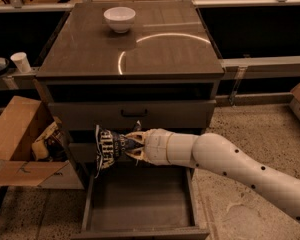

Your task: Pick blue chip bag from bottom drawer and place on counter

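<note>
gripper (131, 146): above the bottom drawer (140, 201), jaws clamped on the blue chip bag (108, 150)
blue chip bag: between the jaws, above the drawer's left half

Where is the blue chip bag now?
The end effector holds the blue chip bag above the open bottom drawer, in front of the middle drawer.

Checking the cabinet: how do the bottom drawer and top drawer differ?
The bottom drawer is pulled out; the top drawer is shut. The top drawer shows a black handle; the bottom drawer shows none. Both are grey. The gripper holds the blue chip bag above the bottom drawer.
</note>
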You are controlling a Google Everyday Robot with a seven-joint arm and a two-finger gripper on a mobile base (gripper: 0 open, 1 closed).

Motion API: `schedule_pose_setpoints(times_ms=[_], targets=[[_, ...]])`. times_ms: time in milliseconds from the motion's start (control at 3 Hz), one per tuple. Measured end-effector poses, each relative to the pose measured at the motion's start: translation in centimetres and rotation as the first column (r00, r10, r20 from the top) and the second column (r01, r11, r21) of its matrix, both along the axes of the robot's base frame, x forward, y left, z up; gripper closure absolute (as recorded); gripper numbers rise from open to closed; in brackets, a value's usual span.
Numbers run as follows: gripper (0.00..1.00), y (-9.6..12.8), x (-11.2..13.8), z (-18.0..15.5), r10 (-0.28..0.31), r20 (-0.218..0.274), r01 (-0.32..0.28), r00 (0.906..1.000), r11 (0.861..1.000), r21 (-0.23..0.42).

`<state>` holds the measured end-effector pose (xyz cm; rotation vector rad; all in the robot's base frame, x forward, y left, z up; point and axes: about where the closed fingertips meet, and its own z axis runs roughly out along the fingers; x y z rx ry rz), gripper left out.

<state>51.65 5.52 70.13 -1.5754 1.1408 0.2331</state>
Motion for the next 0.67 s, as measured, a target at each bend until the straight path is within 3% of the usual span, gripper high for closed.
schedule_pose_setpoints(times_ms=[667], targets=[[1.0,0.7,0.59,0.46,0.004,-0.016,-0.004,0.9999,1.0,-0.02]])
